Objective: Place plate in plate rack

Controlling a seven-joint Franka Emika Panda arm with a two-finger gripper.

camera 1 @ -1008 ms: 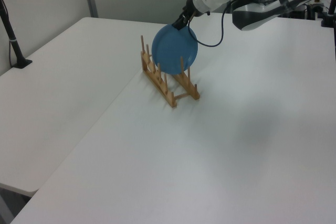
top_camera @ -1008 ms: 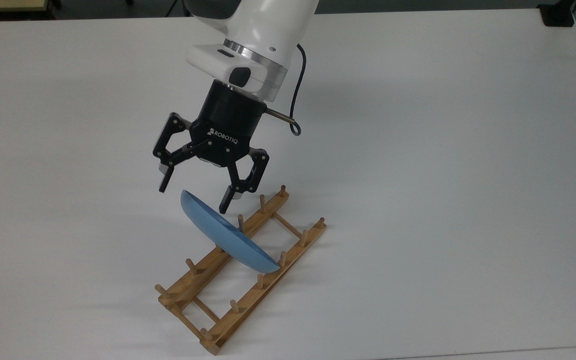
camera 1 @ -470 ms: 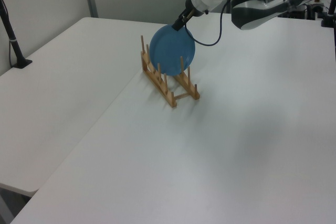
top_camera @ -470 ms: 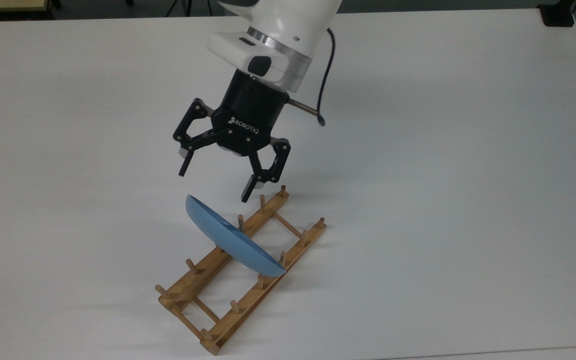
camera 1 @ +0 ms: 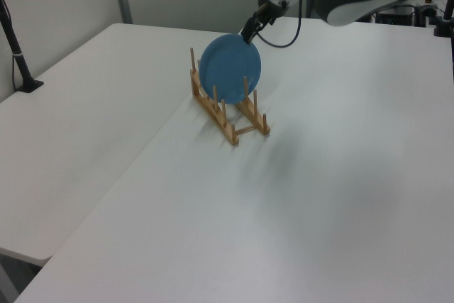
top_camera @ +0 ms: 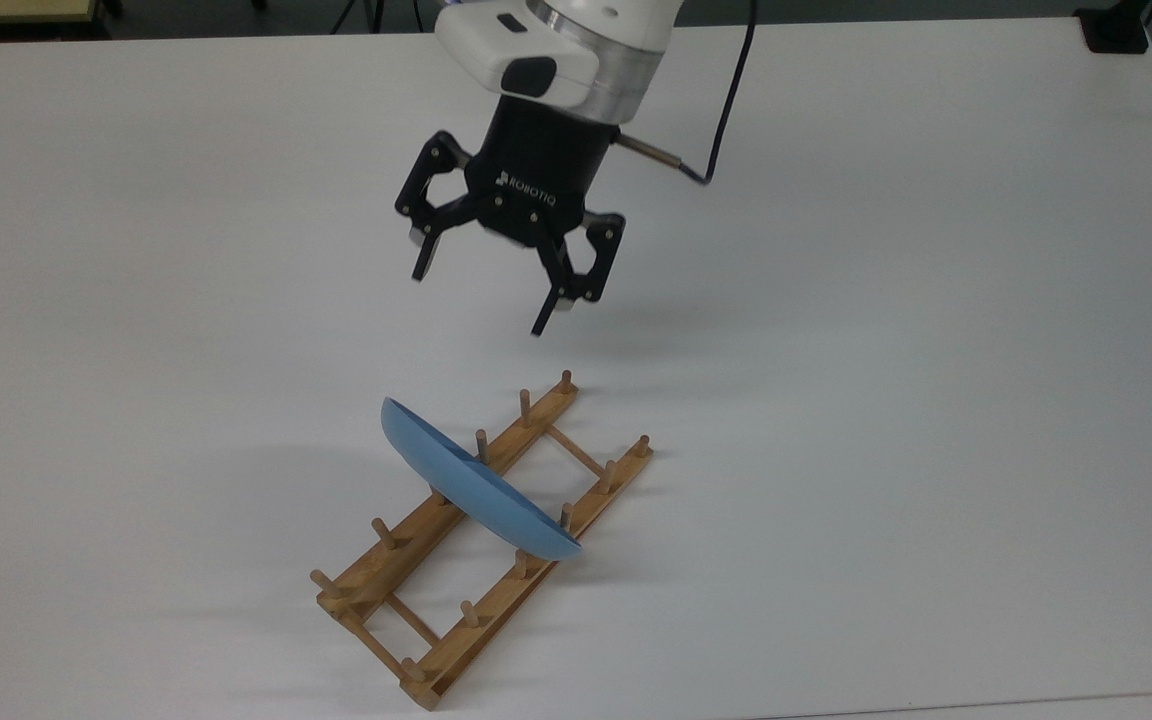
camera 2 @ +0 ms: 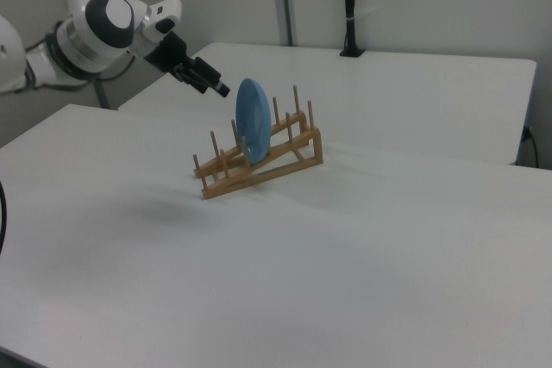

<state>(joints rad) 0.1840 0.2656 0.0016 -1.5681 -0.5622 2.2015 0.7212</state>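
The fingers of the gripper are spread wide apart and hold nothing; they point down at a slant toward the white table. In the top view the plate lies below the fingertips and a little toward the top view's left, with a clear gap between them. The plate stands on its edge in the plate rack, between pegs near the middle of the rails, and it leans a little, as the right view shows. Its face crosses the two rails, so the long axis of the rack runs from the top view's lower left to its upper right, and the plate cuts across this line. In the left view the gripper is seen just beyond the top rim of the plate, but the top view shows that they are apart. I judge that the task is practically complete: the plate rests in the rack and the arm has only to go away from it. Nothing stands in the way of this; only the black cable of the wrist hangs near. The risk is small, unless the leaning plate slides along the pegs.
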